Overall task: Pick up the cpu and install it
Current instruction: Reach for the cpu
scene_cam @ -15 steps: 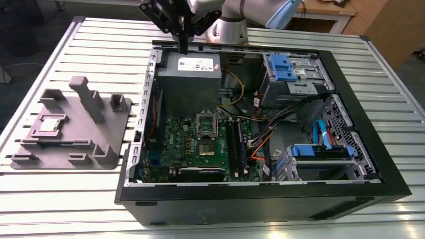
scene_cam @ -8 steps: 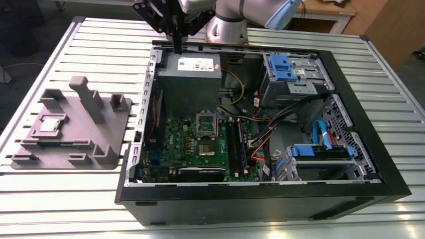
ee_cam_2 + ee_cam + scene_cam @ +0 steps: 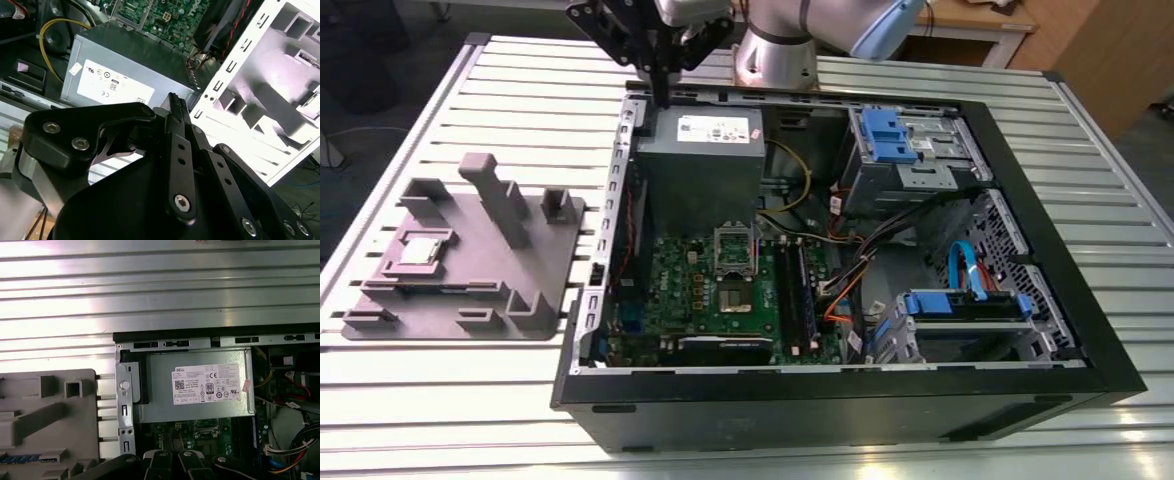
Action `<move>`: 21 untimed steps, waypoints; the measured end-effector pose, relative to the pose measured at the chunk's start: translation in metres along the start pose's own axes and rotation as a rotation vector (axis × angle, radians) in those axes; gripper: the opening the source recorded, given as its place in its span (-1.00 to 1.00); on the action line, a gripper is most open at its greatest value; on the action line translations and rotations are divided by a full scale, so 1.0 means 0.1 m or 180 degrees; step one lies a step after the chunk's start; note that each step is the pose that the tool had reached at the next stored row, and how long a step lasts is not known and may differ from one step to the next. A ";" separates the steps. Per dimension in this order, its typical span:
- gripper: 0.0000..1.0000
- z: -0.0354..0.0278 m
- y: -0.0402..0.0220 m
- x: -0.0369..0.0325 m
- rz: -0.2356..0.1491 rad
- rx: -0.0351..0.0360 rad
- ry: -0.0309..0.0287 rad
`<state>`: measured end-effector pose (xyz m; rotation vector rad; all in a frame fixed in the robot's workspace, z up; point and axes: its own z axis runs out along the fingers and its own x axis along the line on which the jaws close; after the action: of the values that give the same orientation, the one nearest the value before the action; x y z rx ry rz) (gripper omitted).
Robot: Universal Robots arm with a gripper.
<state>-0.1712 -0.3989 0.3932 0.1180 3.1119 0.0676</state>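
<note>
Nearest in the exterior view, the slatted metal surface (image 3: 480, 400) carries an open black computer case (image 3: 854, 400) lying on its side. Inside it, the green motherboard (image 3: 707, 300) lies flat with its dark square socket (image 3: 738, 297) uncovered. A drive cage with a blue bracket (image 3: 961, 303) sits toward the exterior view's right. Just beside the case, on the exterior view's left, a grey fixture (image 3: 507, 290) rests on the surface. The cpu (image 3: 424, 248) lies flat in a square recess of that fixture, its silvery top up, well apart from the socket and untouched. Farther back in the case, the grey power supply (image 3: 700, 160) stands past the motherboard, its white label facing up, with yellow cable looped beside it. The gripper (image 3: 660, 95) hangs over the far edge of the power supply, near the case's back wall and well away from the cpu. In the second wrist view the gripper (image 3: 175, 102) shows its fingers (image 3: 171, 106) pressed together with nothing between them. In the first wrist view the gripper (image 3: 175, 460) sits above the power supply (image 3: 200, 390). Beyond it rises the pale arm (image 3: 781, 40).
</note>
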 end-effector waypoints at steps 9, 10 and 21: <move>-0.80 -0.003 -0.010 0.128 0.0000 0.0000 -0.0002; -0.80 -0.004 -0.010 0.137 0.0000 0.0000 -0.0003; -0.80 -0.005 -0.013 0.172 0.0000 0.0000 -0.0003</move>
<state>-0.1884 -0.3989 0.3932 0.1179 3.1109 0.0677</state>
